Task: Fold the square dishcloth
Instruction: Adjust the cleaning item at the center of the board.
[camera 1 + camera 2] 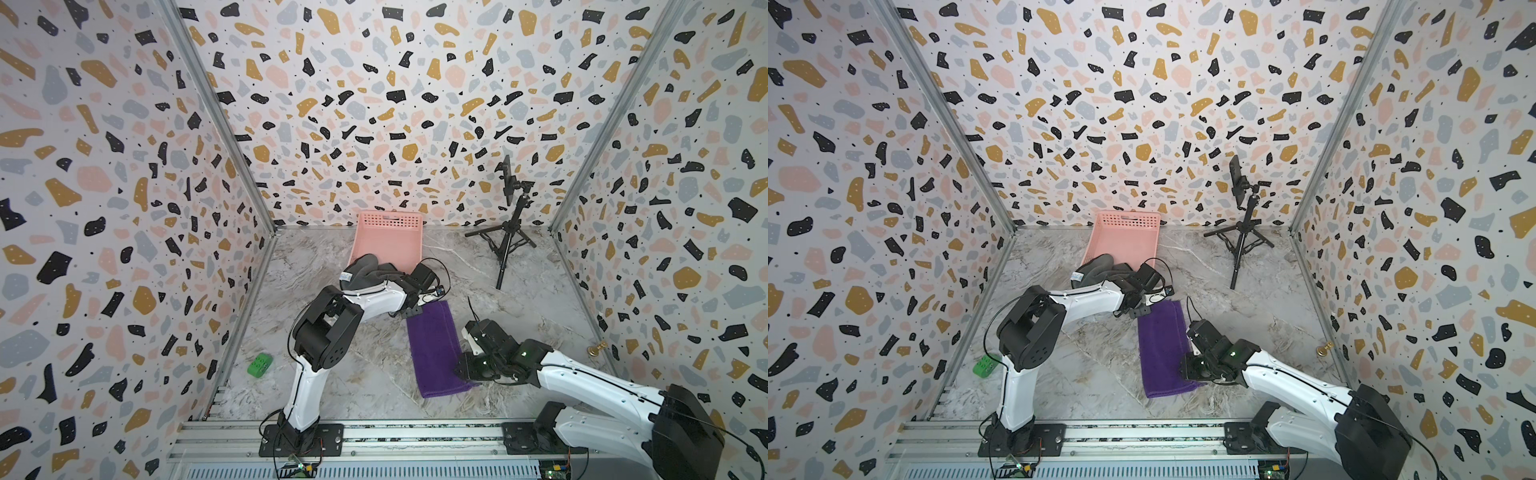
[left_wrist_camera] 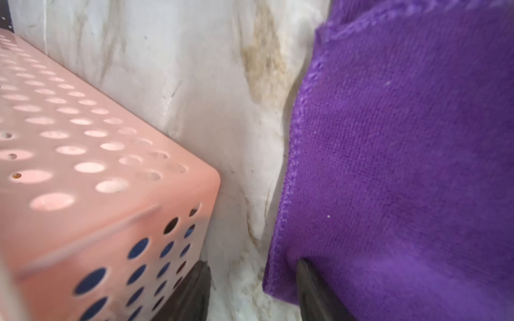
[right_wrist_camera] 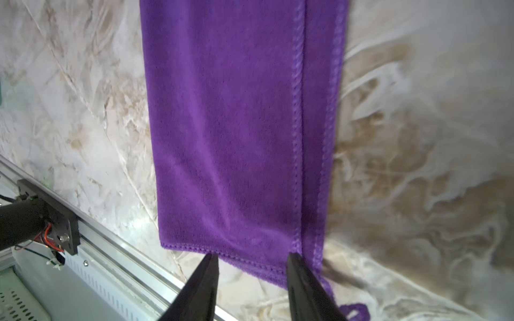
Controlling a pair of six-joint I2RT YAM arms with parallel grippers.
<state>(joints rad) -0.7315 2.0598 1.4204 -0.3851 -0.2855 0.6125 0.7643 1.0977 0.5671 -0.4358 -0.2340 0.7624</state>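
Note:
The purple dishcloth (image 1: 434,349) (image 1: 1163,349) lies flat on the marble table, folded into a long double strip; its two hemmed edges run side by side in the right wrist view (image 3: 228,125). My left gripper (image 1: 411,311) (image 2: 253,262) is open at the strip's far end: one finger rests over the cloth (image 2: 403,139), and the other stands off it beside the basket. At the near right corner my right gripper (image 1: 465,370) (image 3: 252,255) is open too. Its tips sit just short of the near hem and hold nothing.
A pink perforated basket (image 1: 390,241) (image 2: 83,155) stands behind the cloth, with a grey cloth (image 1: 365,270) draped over its near rim. A black tripod (image 1: 509,232) stands back right, a green block (image 1: 259,365) front left, a small brass object (image 1: 596,348) at the right wall. A metal rail (image 1: 415,432) edges the front.

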